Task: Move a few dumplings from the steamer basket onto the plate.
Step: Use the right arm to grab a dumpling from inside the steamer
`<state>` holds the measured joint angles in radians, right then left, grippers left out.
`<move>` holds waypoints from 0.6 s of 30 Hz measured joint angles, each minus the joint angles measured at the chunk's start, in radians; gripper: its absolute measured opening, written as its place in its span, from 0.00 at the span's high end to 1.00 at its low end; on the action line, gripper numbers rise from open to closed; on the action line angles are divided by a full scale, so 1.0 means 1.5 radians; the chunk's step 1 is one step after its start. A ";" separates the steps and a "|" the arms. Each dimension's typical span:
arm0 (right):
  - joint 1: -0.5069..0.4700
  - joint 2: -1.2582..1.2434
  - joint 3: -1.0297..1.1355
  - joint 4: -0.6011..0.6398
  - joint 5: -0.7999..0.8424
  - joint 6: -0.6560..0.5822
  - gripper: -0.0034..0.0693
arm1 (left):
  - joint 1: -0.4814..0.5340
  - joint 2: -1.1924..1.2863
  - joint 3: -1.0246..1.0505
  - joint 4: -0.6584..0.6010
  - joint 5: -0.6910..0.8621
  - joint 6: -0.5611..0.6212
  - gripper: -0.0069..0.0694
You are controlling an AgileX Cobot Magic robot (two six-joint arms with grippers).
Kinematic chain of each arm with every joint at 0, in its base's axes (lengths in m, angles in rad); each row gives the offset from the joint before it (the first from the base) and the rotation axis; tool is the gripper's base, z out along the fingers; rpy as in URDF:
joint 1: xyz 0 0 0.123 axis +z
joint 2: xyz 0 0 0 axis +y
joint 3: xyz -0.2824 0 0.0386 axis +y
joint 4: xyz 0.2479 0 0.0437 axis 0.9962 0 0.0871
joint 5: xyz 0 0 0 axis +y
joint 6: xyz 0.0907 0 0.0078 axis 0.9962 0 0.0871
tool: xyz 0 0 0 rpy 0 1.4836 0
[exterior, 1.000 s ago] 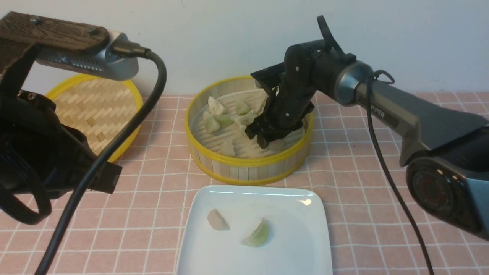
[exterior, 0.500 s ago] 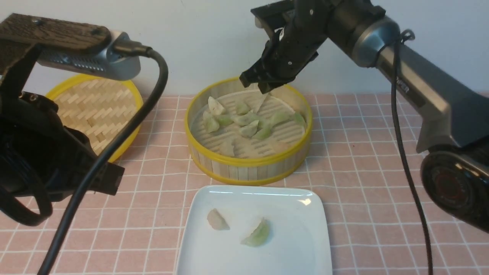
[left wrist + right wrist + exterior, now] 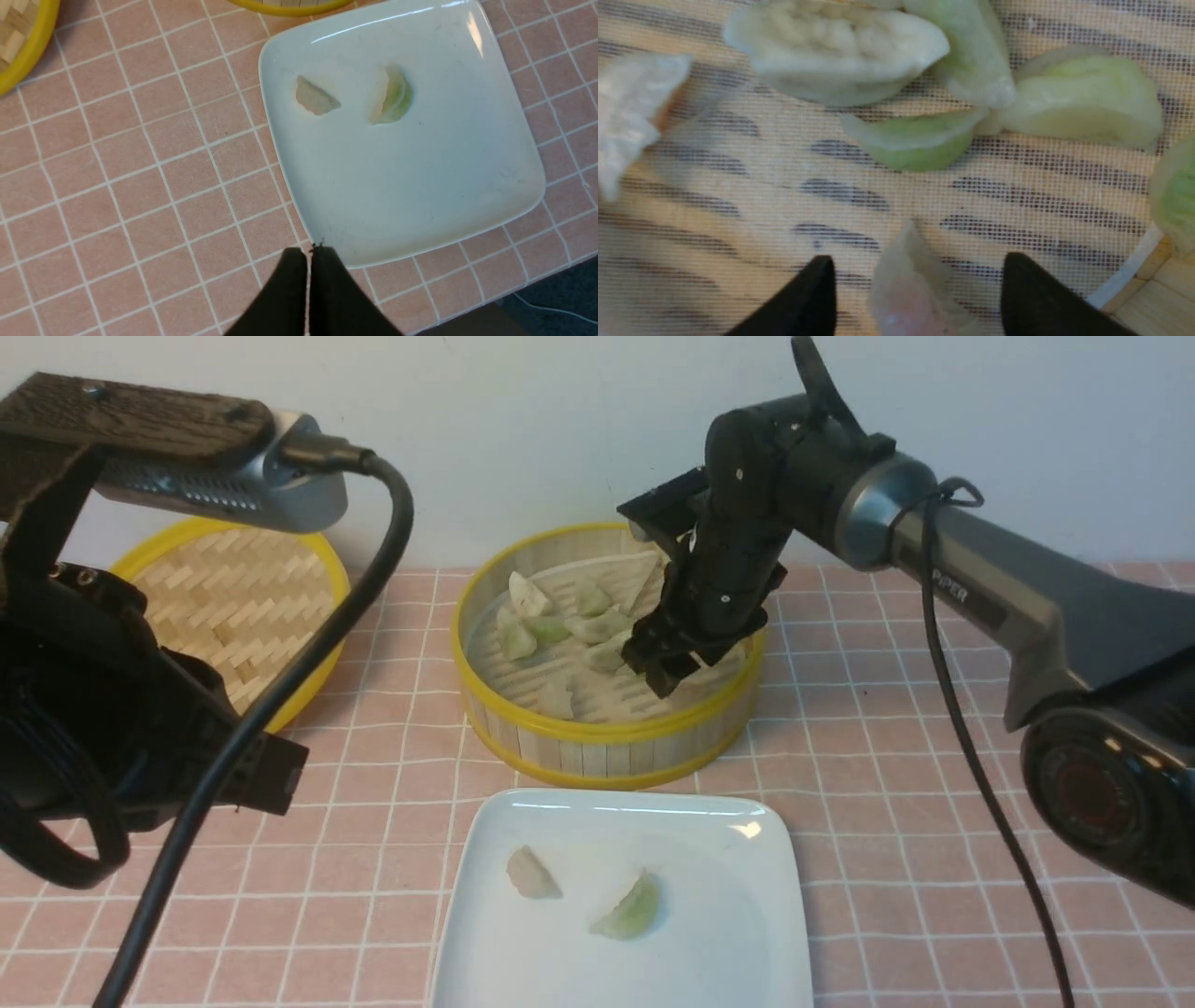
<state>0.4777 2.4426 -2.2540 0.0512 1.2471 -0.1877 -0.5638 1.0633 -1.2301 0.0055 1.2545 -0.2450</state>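
Pale, pinkish and faintly glossy, the dumpling (image 3: 915, 298) lies on the lined floor of the basket (image 3: 607, 733), between the parted fingertips of the right gripper (image 3: 920, 298), which hold nothing. It looks soft and light, the sort of thing that would dent under a hard pinch and perhaps tear at its thin edge; the skin may be a little slick or tacky, I can't say which. I'd take it low across the plump middle, one finger to each side, with just enough squeeze to lift, and leave the pointed tip alone. Greener ones sit close by, and a green dumpling (image 3: 630, 907) and a beige one (image 3: 534, 874) rest apart on the plate (image 3: 616, 980). From the front, the right gripper blocks much of the basket's right side, the pink dumpling with it, so the rest can't be counted. In the right wrist view its near end runs out of the picture and the fingertips are blurred. The plate's near edge is cut off in front, though the left wrist view shows it. The left gripper (image 3: 309, 254) has its fingers together, empty, and the lid (image 3: 233, 607) is partly behind that arm.
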 joint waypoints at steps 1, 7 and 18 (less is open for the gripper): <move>0.000 0.013 0.000 -0.010 0.000 0.001 0.30 | 0.000 0.000 0.000 0.000 0.000 0.000 0.92; 0.001 0.022 -0.004 -0.007 -0.006 0.026 0.66 | 0.000 0.000 0.000 0.000 0.000 0.000 0.92; 0.000 -0.050 -0.024 -0.002 -0.002 0.052 0.72 | 0.000 0.000 0.000 0.000 0.000 0.000 0.92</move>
<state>0.4777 2.3669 -2.2902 0.0475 1.2445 -0.1100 -0.5638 1.0633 -1.2301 0.0055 1.2545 -0.2450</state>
